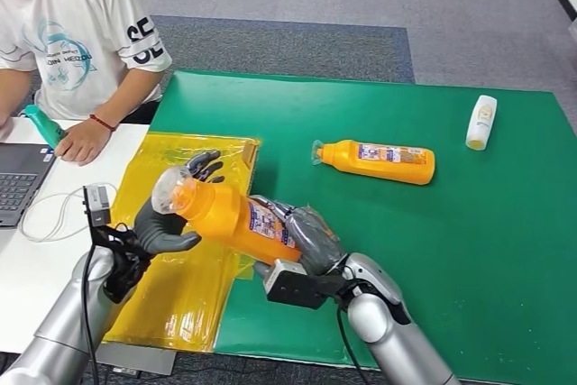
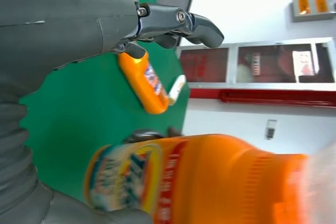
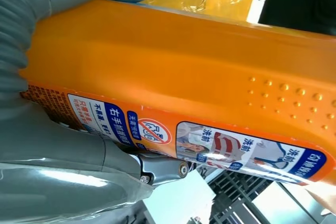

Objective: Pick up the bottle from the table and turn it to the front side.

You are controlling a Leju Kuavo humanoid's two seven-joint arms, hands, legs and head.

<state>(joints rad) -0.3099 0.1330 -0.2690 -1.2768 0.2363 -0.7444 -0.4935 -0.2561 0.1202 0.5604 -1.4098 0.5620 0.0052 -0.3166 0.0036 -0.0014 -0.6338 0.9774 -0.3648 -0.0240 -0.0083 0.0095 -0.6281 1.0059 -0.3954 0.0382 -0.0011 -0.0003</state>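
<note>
1. The orange plastic bottle with a clear cap [image 1: 228, 215] is held above the green desk [image 1: 408, 241] near its left front edge.
2. Its long axis is tilted, cap raised and toward the left.
3. The right robot hand [image 1: 309, 239] wraps the base.
4. The left robot hand [image 1: 170, 218] cups the cap end, fingers apart.

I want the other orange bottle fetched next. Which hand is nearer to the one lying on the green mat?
Right. The right hand grips the lifted bottle just short of the lying bottle; the left hand, at the cap end, is farther away.
</note>
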